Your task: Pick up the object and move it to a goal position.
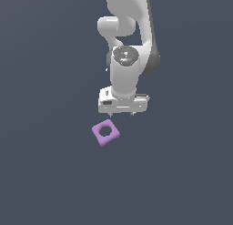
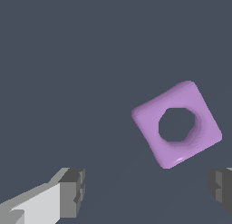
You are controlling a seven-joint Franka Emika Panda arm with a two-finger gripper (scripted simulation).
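Observation:
The object is a small light-purple square block (image 1: 106, 132) with rounded corners and a round hole through its middle. It lies flat on the dark grey floor, turned at an angle. My gripper (image 1: 122, 114) hangs above it, a little toward the exterior view's right, and does not touch it. In the wrist view the block (image 2: 154, 123) lies beyond the open fingers, nearer the dark pad at one side (image 2: 222, 189) than the other finger (image 2: 72, 191). The gripper (image 2: 147, 191) is open and empty.
The white arm (image 1: 127, 46) rises behind the gripper toward the top of the exterior view. A plain dark grey floor (image 1: 45, 174) lies all around the block.

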